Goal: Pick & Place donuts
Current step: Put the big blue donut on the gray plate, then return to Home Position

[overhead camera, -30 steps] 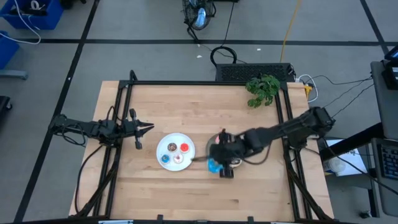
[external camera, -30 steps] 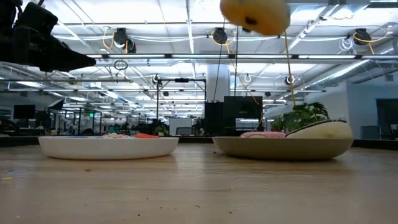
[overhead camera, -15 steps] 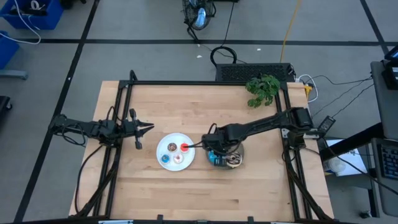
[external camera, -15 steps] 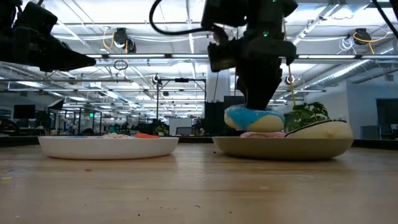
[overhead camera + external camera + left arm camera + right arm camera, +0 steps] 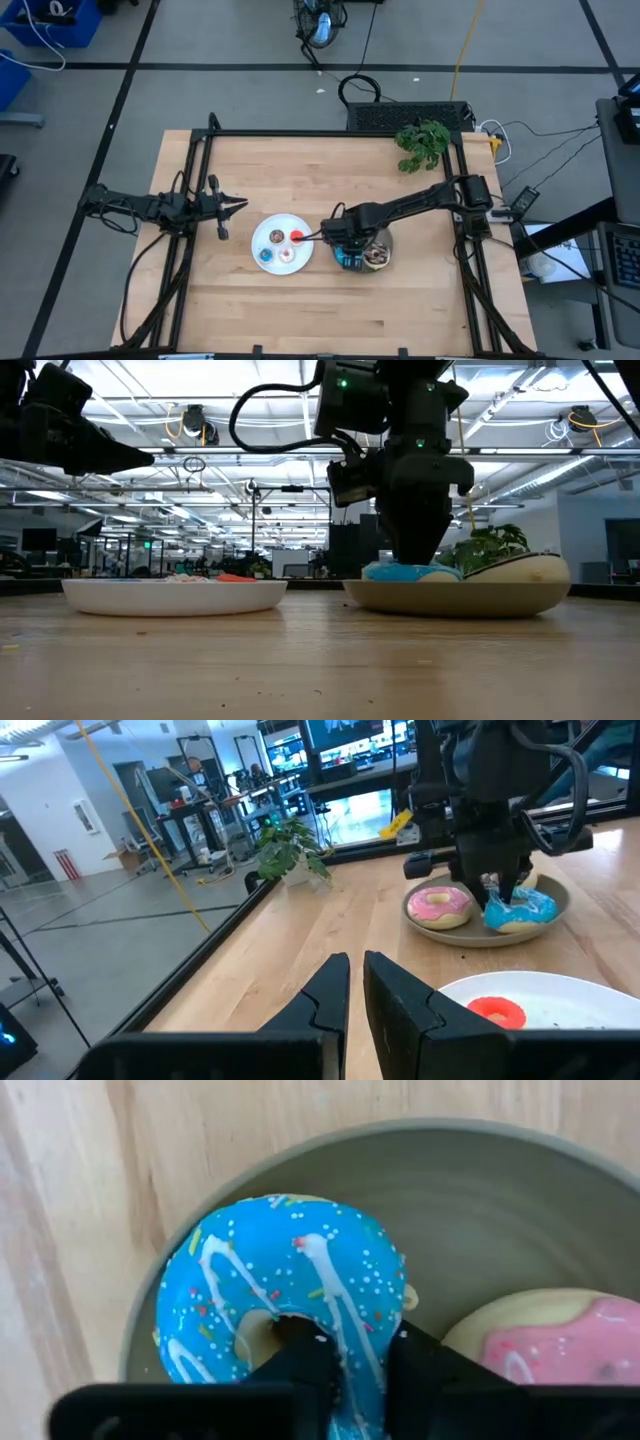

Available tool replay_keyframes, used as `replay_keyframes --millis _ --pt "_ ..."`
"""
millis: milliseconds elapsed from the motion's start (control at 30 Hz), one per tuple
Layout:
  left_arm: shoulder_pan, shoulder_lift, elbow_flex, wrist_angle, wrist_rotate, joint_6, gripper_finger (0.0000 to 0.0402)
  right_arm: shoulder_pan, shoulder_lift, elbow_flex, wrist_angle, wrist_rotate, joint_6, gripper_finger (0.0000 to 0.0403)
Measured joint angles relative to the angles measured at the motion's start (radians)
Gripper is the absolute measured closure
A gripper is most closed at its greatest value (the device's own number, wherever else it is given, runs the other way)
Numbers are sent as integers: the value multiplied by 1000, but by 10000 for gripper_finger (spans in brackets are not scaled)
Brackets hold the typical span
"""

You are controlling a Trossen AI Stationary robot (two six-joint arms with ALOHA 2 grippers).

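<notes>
- The right gripper (image 5: pixel 340 1365) has come down from above the worktop; its fingers pinch the rim of the blue sprinkled donut (image 5: pixel 285 1300), now low in the grey plate (image 5: pixel 480 1200) beside the pink donut (image 5: pixel 560 1345).
- Placing looks nearly done; release remains.
- The chocolate donut is visible from above.
- The left gripper (image 5: pixel 357 982), fingers nearly together, waits by the left edge.

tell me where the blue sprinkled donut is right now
The blue sprinkled donut lies in the grey plate right of table centre, beside the pink donut, with the right gripper shut on its ring.
</notes>
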Motion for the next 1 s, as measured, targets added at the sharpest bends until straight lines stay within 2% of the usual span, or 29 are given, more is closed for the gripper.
replay_keyframes --millis 333,600,833,1000 --pt "0 0 0 0 0 0 360 0 -40 9 -36 6 25 226" --pt "0 0 0 0 0 -1 360 -4 -41 26 -79 7 31 153" --pt "0 0 0 0 0 6 360 -28 -62 124 -168 14 36 135" --pt "0 0 0 -1 0 22 360 -19 -171 144 -184 131 28 170"
